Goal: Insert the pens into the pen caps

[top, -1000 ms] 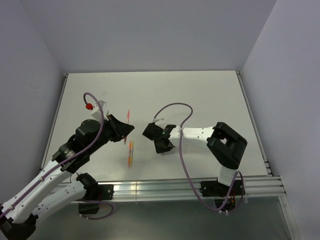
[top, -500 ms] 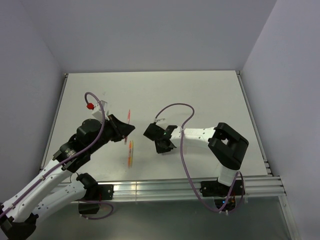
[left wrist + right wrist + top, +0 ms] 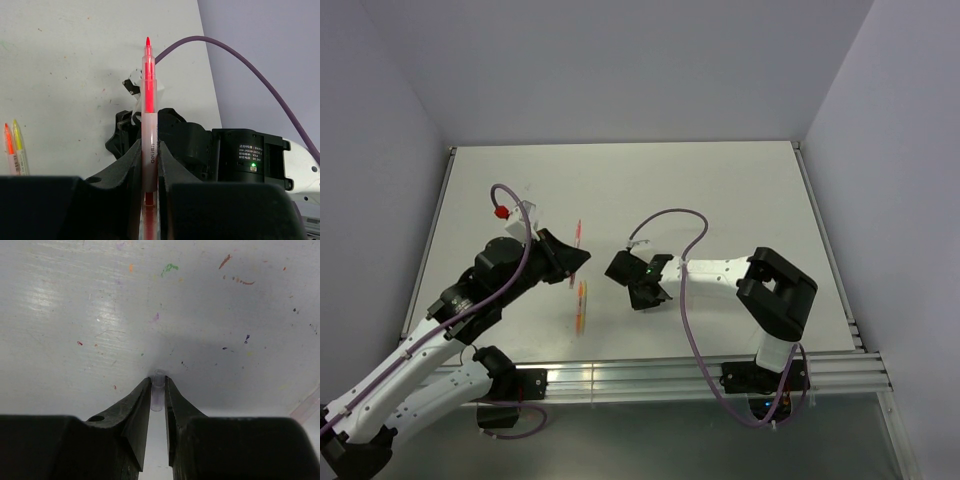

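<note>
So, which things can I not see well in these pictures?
1. Left wrist view: the lower end of the red pen is hidden between the fingers of the left hand.
2. Top view: the clear cap is too small to find, and the right hand covers it.
3. Left wrist view: the hand's body cuts off the orange and yellow pens.

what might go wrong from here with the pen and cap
The small clear plastic cap is pinched only at the fingertips of the right gripper; it may slip or tilt. The red translucent pen sticks far out of the left gripper, so a slight misalignment could miss the cap.
</note>
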`<move>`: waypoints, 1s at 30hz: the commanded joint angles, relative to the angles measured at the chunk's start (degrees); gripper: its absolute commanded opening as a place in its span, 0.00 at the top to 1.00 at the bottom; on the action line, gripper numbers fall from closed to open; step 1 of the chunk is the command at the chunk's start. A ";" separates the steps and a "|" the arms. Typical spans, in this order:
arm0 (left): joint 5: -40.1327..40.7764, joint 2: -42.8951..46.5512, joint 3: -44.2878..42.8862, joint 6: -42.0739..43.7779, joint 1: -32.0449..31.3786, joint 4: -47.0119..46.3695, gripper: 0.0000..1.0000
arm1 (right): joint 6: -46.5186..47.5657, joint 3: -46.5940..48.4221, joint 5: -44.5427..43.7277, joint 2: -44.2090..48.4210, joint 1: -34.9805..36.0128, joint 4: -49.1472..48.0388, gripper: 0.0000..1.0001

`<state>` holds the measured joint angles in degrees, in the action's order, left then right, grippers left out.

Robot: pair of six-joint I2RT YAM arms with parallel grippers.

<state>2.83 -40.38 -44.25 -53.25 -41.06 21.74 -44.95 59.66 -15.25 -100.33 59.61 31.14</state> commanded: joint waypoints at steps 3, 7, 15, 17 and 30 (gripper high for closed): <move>-1.16 -0.14 0.04 0.69 0.19 -2.84 1.00 | -2.69 -2.97 4.87 -2.15 1.82 2.88 0.77; -1.16 -0.40 0.13 0.61 0.19 -3.02 1.00 | -2.95 -3.14 5.31 -2.67 1.82 2.62 0.86; -2.04 -0.32 -0.58 2.36 0.19 -5.81 1.00 | -3.83 3.96 4.70 8.73 -0.81 7.17 1.00; -3.35 0.30 -0.57 3.24 0.19 -7.93 1.00 | -5.31 8.25 7.24 15.21 -5.62 6.92 1.00; -19.43 -5.05 -1.19 7.63 0.19 -23.30 1.00 | -16.84 14.97 10.31 26.85 -16.45 -19.17 1.00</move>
<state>-9.93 -44.77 -44.25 -48.64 -41.06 5.89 -58.59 76.66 -7.05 -72.42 44.60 18.13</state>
